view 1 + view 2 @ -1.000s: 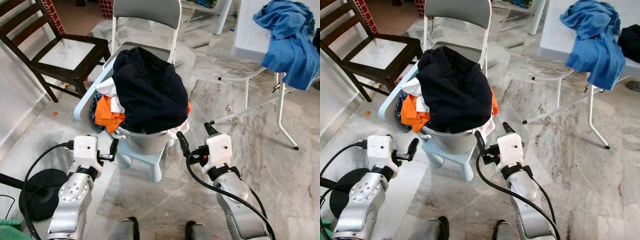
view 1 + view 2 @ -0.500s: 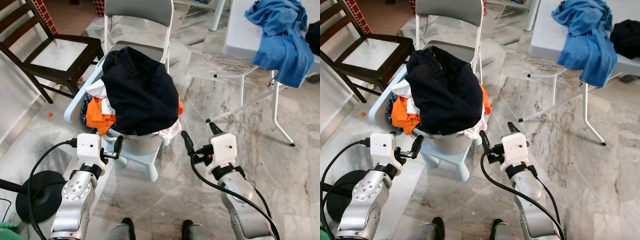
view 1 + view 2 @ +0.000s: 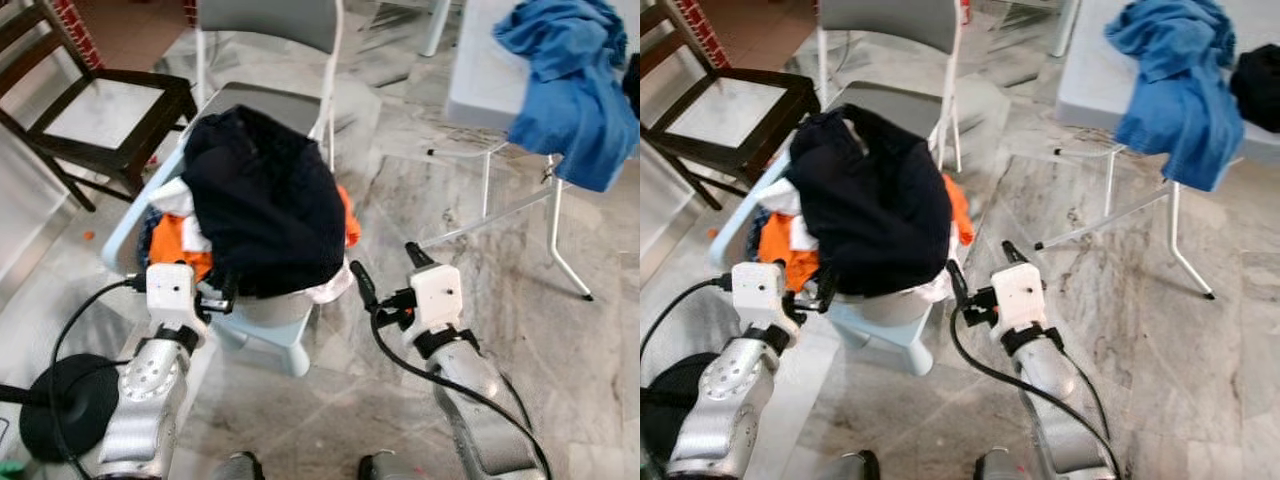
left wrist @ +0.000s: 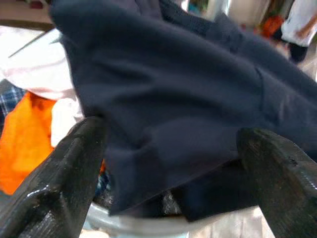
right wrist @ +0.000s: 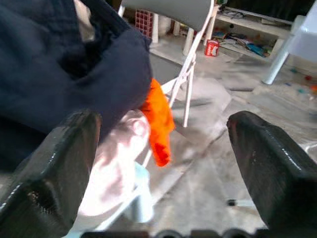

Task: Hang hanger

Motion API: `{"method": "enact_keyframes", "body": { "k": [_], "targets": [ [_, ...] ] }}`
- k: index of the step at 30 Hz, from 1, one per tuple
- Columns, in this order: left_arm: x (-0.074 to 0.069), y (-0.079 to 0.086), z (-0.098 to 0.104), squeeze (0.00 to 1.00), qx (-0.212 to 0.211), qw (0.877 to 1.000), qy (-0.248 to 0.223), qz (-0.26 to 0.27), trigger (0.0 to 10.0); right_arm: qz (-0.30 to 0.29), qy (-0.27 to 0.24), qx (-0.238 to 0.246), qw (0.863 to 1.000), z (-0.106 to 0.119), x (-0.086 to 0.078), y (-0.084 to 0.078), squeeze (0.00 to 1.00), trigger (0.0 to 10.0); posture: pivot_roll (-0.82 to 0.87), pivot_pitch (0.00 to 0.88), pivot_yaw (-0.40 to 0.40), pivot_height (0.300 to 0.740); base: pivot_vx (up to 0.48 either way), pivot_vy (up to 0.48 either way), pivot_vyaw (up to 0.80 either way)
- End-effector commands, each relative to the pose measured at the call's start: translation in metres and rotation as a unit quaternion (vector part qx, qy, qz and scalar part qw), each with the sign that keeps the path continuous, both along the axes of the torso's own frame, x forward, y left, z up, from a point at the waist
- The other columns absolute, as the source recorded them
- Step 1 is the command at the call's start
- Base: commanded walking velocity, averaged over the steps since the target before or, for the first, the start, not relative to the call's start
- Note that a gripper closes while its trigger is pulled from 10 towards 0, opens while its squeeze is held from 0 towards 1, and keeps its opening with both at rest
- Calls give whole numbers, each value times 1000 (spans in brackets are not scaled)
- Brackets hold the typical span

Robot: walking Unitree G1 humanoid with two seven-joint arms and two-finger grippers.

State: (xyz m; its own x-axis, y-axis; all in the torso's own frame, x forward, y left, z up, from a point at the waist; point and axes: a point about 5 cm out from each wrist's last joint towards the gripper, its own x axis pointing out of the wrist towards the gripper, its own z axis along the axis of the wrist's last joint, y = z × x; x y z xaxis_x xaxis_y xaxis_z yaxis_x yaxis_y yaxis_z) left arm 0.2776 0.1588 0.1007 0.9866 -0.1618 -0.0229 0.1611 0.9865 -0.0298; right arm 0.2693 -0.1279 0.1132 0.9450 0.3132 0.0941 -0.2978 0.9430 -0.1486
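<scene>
A navy garment (image 3: 265, 200) tops the pale blue laundry basket (image 3: 118, 228), over orange cloth (image 3: 165, 245), white cloth (image 4: 34, 74) and a blue-checked piece (image 4: 7, 94). A bright blue garment (image 3: 570, 80) drapes the white surface (image 3: 480, 70). The floor (image 3: 560, 330) is grey-veined marble.

Your left pincer (image 3: 228, 291) has closed in on the laundry basket (image 3: 262, 310): a second ago it hung beside the basket's wall, and now its spread fingers (image 4: 74, 168) sit right against the dark navy garment (image 3: 262, 200) draped over the heap. Your right pincer (image 3: 388, 277) has crept nearer the basket's other side, fingers apart. Your head camera has shifted too, so the whole scene sits differently
</scene>
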Motion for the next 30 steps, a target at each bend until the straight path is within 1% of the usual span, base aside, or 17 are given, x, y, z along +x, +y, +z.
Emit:
{"method": "enact_keyframes", "body": {
  "k": [1, 3, 8, 20, 24, 28, 30],
  "targets": [
    [-5, 15, -6, 0, 11, 1000, 15, 21, 10000, 20, -3, 6, 1000, 1, -2, 13, 0, 10000, -46, 235, -9, 740, 326, 0, 0],
    [-5, 15, -6, 0, 11, 1000, 16, 21, 10000, 23, -5, 4, 1000, 2, -2, 13, 0, 10000, -46, 235, -9, 740, 326, 0, 0],
    [-5, 15, -6, 0, 11, 1000, 16, 21, 10000, 24, -5, 4, 1000, 2, -2, 14, 0, 10000, -46, 235, -9, 740, 330, 0, 637],
    [-5, 14, -7, 0, 12, 1000, 20, 19, 10000, 25, -1, 5, 1000, 1, -2, 14, 0, 10000, -45, 235, -8, 740, 307, 0, 0],
    [-5, 15, -7, 0, 11, 999, 18, 26, 10000, 25, -1, 5, 1000, 0, -1, 15, 0, 10000, -44, 231, -10, 740, 124, 0, 0],
    [-4, 17, -5, 0, 27, 999, 10, 32, 10000, 28, 0, 5, 1000, 0, -1, 15, 0, 10000, -44, 231, -10, 740, 0, 0, 0],
    [-1, 19, 2, 0, 50, 998, -13, 39, 10000, 29, 1, 4, 1000, 0, -1, 15, 0, 10000, -44, 231, -10, 740, 0, 0, 0]
  ]
}}
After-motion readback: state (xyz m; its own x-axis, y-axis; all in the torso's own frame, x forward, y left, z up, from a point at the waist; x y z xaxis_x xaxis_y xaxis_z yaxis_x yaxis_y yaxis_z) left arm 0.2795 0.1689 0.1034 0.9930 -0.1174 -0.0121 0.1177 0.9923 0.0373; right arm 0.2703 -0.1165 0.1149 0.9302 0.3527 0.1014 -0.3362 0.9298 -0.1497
